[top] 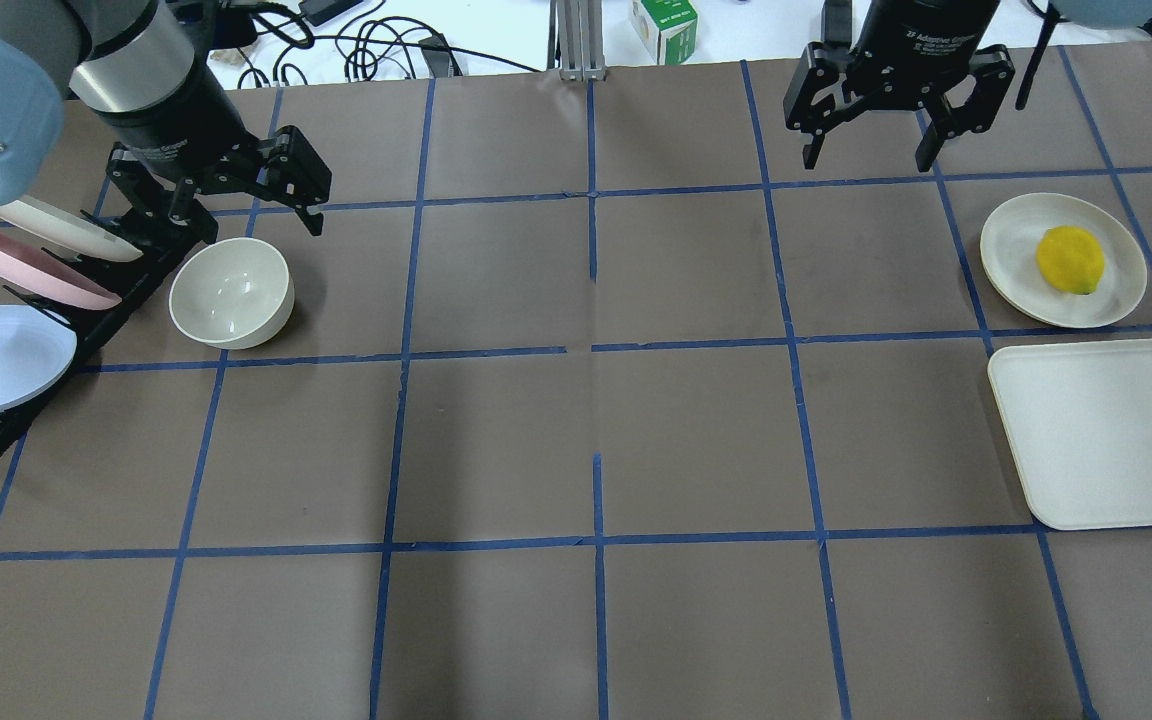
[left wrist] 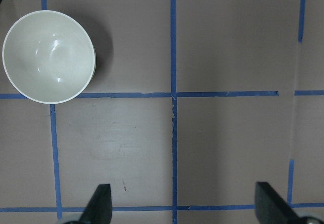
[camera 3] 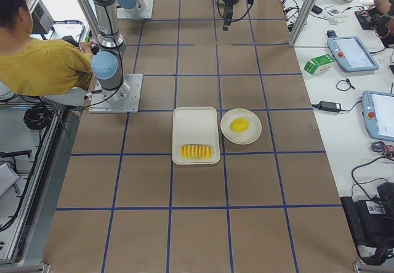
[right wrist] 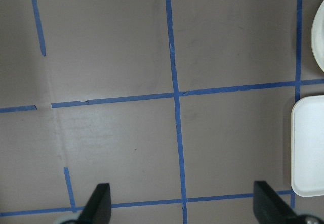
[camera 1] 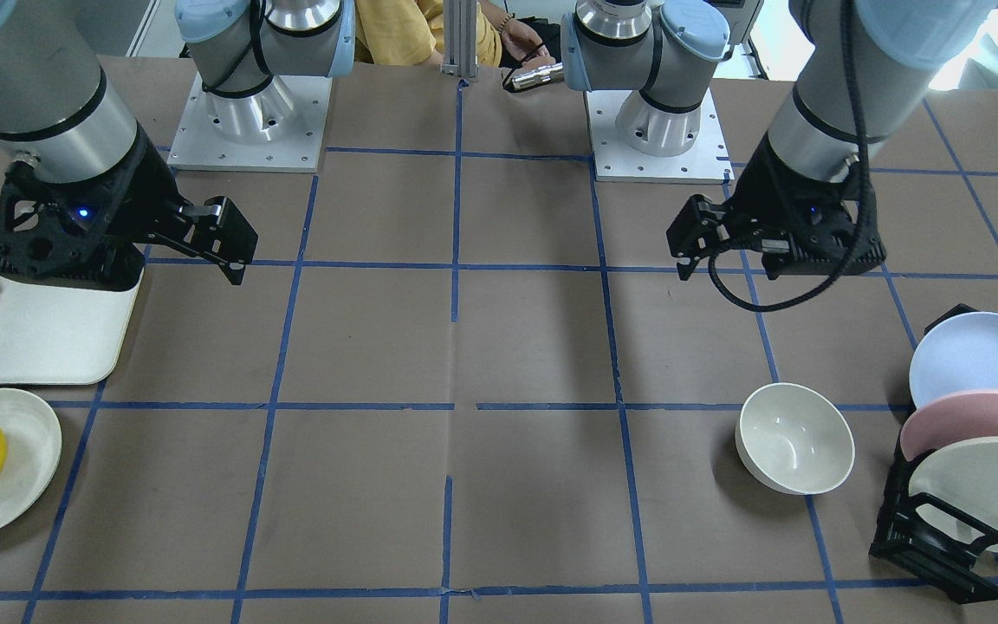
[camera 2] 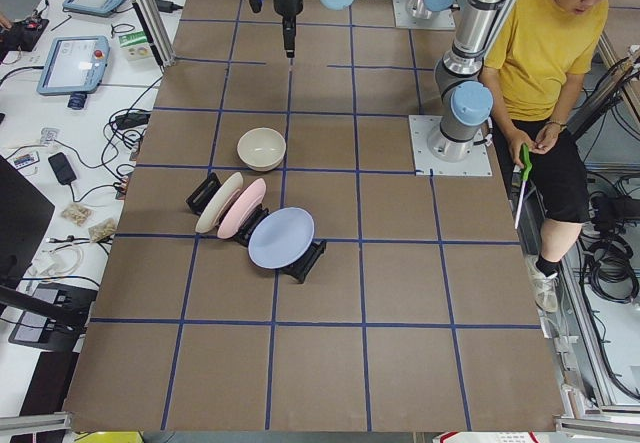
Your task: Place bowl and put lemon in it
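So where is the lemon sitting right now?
In the overhead view the lemon lies on the round off-white plate on the robot's right side, just beyond the white tray and far across from the bowl on the left.

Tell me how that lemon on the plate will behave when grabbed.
The lemon is oval with pointed tips, so it will probably roll on the shallow plate if nudged. Its skin looks smooth, so it may slip unless gripped across its middle.

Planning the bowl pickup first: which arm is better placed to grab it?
Left. The open left gripper hovers right beside the bowl; the right gripper is across the table, near the lemon.
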Tool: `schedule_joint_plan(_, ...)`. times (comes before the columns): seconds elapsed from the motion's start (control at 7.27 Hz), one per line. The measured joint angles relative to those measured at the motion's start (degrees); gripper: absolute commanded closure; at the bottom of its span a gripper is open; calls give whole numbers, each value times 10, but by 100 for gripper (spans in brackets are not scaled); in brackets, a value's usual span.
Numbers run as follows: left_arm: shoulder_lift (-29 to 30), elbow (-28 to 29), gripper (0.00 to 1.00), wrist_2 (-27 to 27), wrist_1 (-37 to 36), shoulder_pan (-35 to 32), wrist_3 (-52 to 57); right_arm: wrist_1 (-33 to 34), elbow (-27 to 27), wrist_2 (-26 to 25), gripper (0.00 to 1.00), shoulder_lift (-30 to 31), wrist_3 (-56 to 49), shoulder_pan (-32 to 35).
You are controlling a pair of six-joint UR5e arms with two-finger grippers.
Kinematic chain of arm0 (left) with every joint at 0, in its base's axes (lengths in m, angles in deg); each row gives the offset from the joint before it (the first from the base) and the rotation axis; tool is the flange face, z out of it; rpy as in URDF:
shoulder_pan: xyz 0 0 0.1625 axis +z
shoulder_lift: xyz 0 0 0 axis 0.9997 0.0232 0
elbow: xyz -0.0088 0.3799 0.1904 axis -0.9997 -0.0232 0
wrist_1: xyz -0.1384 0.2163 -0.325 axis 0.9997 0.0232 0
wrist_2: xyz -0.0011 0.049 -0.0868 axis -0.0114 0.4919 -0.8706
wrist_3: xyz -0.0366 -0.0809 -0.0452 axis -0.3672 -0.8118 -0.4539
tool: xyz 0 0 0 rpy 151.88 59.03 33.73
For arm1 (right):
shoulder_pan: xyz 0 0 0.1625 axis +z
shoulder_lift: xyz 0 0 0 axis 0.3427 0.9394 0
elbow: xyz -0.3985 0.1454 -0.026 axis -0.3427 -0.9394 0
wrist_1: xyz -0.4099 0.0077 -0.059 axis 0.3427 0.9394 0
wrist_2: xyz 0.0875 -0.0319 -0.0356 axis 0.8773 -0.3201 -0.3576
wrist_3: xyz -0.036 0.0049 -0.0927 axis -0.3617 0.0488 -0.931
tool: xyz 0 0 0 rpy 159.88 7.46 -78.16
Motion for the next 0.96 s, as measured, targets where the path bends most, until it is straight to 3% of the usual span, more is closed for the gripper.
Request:
schedule_joint_plan(0.28,44,-34,0,-3,-59,81,61,-10,13,-4,0,11,1,0)
schedule_joint_plan(0.55,80,-85,0,-3,-162,139,87,1,20,-13,0,0,0,-3)
schedule_joint_plan(0.96,141,-99,0,-2,-242,171,149,91,33,-54,0,-71,-30,-75)
